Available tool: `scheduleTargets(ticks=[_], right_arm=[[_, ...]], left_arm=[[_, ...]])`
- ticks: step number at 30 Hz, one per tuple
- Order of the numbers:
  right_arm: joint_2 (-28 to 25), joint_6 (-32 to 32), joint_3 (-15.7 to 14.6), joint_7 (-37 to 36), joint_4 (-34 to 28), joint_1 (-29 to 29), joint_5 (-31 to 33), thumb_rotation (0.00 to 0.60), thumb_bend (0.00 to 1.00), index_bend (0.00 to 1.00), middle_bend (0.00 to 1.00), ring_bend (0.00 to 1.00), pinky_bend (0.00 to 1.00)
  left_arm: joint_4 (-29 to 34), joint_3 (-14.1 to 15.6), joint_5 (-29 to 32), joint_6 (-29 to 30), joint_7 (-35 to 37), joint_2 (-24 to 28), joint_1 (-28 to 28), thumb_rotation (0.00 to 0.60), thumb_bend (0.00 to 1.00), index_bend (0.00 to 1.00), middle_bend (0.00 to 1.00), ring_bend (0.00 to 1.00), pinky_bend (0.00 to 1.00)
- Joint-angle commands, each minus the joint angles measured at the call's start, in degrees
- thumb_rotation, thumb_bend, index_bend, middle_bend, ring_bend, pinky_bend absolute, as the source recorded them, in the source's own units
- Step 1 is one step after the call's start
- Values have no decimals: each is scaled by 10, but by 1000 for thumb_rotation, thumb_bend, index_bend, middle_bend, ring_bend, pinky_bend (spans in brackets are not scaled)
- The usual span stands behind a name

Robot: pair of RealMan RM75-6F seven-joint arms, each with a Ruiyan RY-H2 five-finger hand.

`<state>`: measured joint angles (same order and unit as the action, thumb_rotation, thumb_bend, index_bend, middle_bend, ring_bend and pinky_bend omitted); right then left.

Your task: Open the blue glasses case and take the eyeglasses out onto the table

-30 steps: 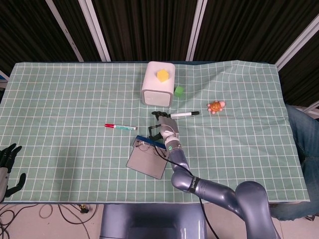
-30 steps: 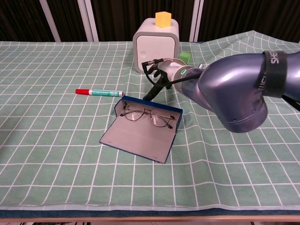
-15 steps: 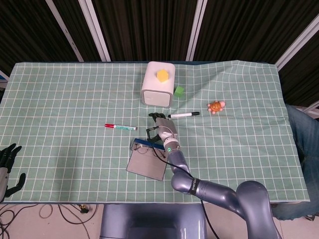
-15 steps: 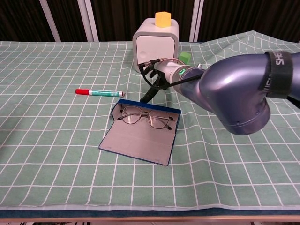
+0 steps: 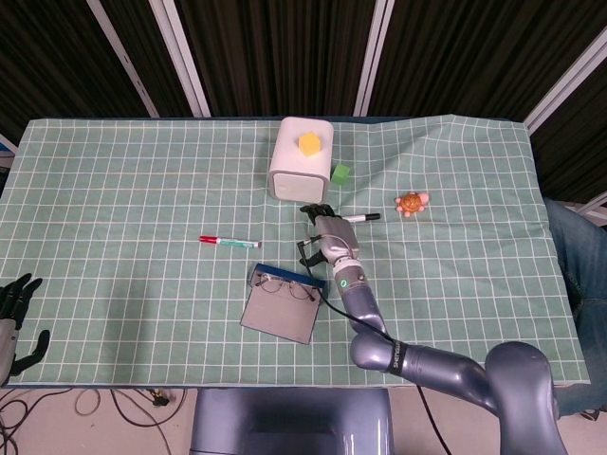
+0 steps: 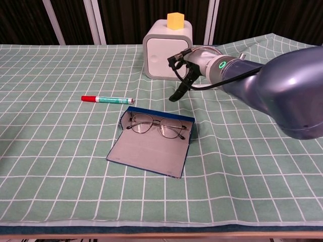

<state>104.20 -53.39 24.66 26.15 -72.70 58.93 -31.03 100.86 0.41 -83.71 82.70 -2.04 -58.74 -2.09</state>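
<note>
The blue glasses case point(image 6: 151, 142) lies open, eyeglasses point(image 6: 155, 126) inside; my right hand point(image 6: 187, 70) hovers empty, fingers apart, the lift-out remaining.

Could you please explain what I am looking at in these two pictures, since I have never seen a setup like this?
This is a two-armed robot at a table, steered remotely by a person. One picture looks down from its head, the other forward from its chest.

The right robot hand hangs above the cloth behind the blue glasses case, holding nothing. The left robot hand hovers over the table's near left corner, also holding nothing.

The case lies open with the eyeglasses still inside. On the green checked tablecloth also lie a red-capped marker, a black marker, a white box with a yellow block on top, a green block and a small orange toy.
</note>
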Motion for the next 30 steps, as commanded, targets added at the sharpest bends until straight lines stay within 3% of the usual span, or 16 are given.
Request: scheduleTargets(ticks=[1,7,15,22,30], right_arm=[[-46,-20,-19,29,-68,-21,8,600,98,246,198,133,232],[-92,-61,-38,97,-150,-20,27,600,98,283,266,179,232],[-134,-83,-34,209,-228,27,151,600,116,298,294,223,232],[-136,-86,-2,269,-221,85,334,600,122,298,305,259,232],[-86,-133,9,273,-160,119,382,600,185,316,373,345,232]], left_arm=[[0,0,1,-1,-1,0,0,600,451,18,0,0,0],[0,-1,4,-4,1,0,-1,600,452,18,0,0,0],[2,-3,13,-15,4,-1,-6,600,452,18,0,0,0],[7,-2,19,-22,6,0,-8,600,452,18,0,0,0],[14,-3,30,-31,15,4,-10,600,452,18,0,0,0]])
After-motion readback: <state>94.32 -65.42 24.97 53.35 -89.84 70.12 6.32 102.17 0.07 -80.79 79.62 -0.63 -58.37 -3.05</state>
